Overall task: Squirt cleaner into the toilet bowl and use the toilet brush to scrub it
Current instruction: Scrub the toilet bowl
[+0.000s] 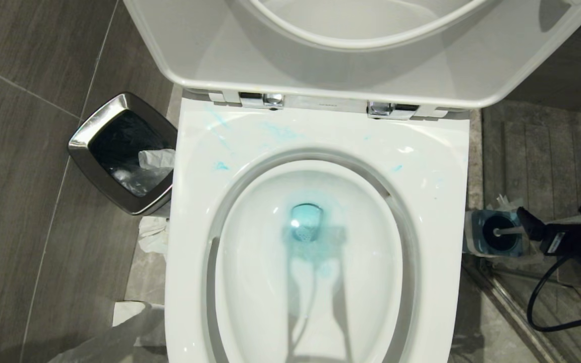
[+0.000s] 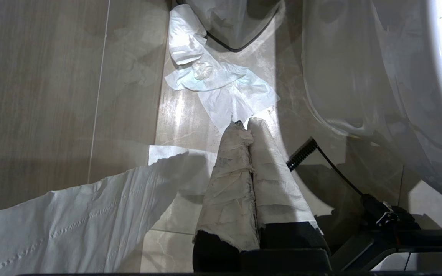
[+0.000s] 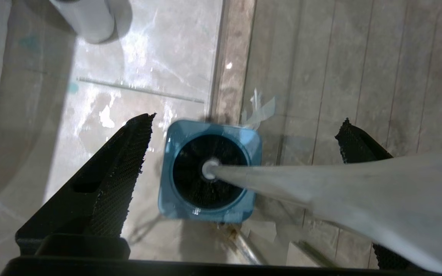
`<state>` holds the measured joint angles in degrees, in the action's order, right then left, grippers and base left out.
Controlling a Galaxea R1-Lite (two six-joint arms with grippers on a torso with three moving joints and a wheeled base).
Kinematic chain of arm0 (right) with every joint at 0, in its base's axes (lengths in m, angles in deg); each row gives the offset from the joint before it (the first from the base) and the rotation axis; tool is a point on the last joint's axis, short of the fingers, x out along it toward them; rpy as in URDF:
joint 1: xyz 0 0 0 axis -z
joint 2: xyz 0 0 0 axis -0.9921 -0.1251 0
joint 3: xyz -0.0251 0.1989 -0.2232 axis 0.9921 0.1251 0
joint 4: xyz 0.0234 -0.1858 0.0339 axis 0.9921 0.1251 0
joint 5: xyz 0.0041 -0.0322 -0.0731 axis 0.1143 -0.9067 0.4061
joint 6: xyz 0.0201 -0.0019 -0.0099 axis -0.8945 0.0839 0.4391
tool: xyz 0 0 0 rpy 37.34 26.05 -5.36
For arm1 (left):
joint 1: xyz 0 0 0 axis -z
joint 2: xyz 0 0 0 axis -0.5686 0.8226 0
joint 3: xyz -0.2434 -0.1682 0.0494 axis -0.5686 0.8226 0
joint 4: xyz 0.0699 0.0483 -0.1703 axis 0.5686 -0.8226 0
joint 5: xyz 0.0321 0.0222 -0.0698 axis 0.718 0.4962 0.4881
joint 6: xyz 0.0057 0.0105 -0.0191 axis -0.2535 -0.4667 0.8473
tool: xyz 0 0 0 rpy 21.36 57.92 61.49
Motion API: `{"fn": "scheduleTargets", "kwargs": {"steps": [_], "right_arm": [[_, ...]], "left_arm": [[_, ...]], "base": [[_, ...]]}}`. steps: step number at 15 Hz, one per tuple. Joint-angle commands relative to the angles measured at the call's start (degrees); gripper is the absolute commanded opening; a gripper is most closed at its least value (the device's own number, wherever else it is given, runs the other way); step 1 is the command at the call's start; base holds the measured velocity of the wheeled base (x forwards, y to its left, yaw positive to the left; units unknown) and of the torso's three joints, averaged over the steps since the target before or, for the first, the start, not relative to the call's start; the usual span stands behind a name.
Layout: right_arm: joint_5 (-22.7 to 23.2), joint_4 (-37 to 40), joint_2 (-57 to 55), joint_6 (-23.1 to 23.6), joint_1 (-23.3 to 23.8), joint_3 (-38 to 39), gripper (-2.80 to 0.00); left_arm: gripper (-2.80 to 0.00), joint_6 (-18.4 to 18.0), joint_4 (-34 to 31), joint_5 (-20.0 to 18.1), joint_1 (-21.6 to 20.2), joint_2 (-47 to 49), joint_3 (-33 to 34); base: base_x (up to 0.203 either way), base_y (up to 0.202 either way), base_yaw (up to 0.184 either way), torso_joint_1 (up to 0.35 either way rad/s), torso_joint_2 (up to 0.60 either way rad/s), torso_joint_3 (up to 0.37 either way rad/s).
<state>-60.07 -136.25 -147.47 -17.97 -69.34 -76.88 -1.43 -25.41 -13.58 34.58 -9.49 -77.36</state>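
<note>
White porcelain of one toilet bowl (image 1: pixel 437 166) carries several turquoise streaks of cleaner (image 1: pixel 306 228), with a tint at the drain. One toilet brush (image 3: pixel 320 184) stands in its one blue holder (image 3: pixel 210 172) on the floor at the robot's right. The right gripper (image 3: pixel 244 149) is above it, fingers wide apart around the handle. The left gripper (image 2: pixel 244 126), wrapped in paper, is closed near one bin (image 1: pixel 124 151).

The toilet bowl (image 1: pixel 315 242) sits straight before me, cleaner (image 1: pixel 306 227) in its basin. A bin (image 1: pixel 121 151) stands left; the toilet brush (image 1: pixel 510 232) in its holder (image 1: pixel 492 234) stands right, below my right pincer (image 3: pixel 244 153).
</note>
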Motion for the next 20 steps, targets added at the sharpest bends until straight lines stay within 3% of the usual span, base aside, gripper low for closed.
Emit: {"fn": "scheduleTargets", "kwargs": {"steps": [1, 5, 6, 7, 16, 20], "right_arm": [[-0.06, -1.10, -0.01, 0.01, 0.13, 0.29, 0.00], [-0.24, -1.49, 1.35, -0.18, 0.50, 0.36, 0.00], [-0.17, -1.94, 1.48, -0.34, 0.50, 0.67, -0.52], [-0.16, -2.47, 1.48, -0.52, 0.50, 1.19, -2.80], [0.11, -3.70, 2.18, -1.41, 0.50, 2.87, -2.80], [-0.03, -3.49, 3.21, 2.01, 0.50, 5.64, -2.80]], "left_arm": [[-2.80, 0.02, 0.04, -0.03, -0.01, 0.00, 0.44], [-2.80, 0.02, 0.04, -0.03, -0.01, 0.00, 0.44], [-2.80, 0.02, 0.04, -0.03, -0.01, 0.00, 0.44], [-2.80, 0.02, 0.04, 0.06, -0.01, 0.00, 0.44], [-2.80, 0.02, 0.04, 0.05, -0.01, 0.00, 0.44], [-2.80, 0.02, 0.04, 0.06, -0.01, 0.00, 0.44]], "base": [[0.000, 0.000, 0.000, 0.000, 0.00, 0.000], [0.000, 0.000, 0.000, 0.000, 0.00, 0.000], [0.000, 0.000, 0.000, 0.000, 0.00, 0.000], [0.000, 0.000, 0.000, 0.000, 0.00, 0.000], [0.000, 0.000, 0.000, 0.000, 0.00, 0.000], [0.000, 0.000, 0.000, 0.000, 0.00, 0.000]]}}
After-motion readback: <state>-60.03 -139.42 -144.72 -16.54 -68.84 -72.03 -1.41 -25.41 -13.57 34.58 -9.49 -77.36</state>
